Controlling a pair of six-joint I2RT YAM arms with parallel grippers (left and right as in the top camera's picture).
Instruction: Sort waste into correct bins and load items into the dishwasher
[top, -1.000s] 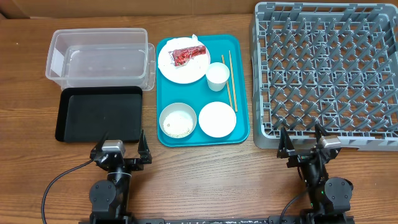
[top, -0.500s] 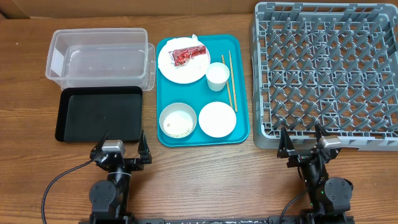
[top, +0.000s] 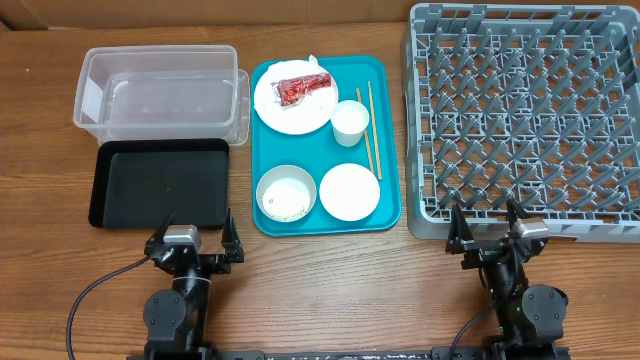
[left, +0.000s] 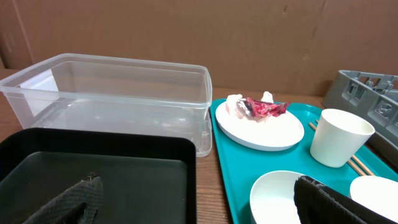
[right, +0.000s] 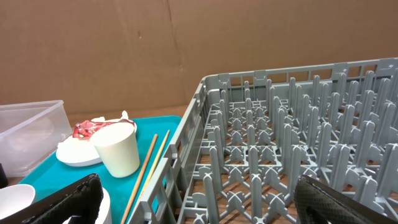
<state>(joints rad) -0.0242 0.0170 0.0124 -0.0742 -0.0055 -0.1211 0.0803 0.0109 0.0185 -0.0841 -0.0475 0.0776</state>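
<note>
A teal tray holds a white plate with a red wrapper and a napkin, a white cup, chopsticks, a bowl with rice grains and an empty bowl. The clear tub and black tray lie left of it. The grey dish rack is at the right. My left gripper is open and empty near the front edge below the black tray. My right gripper is open and empty at the rack's front edge.
Brown cardboard walls stand behind the table. In the left wrist view the black tray and tub are ahead; in the right wrist view the rack, cup and chopsticks show.
</note>
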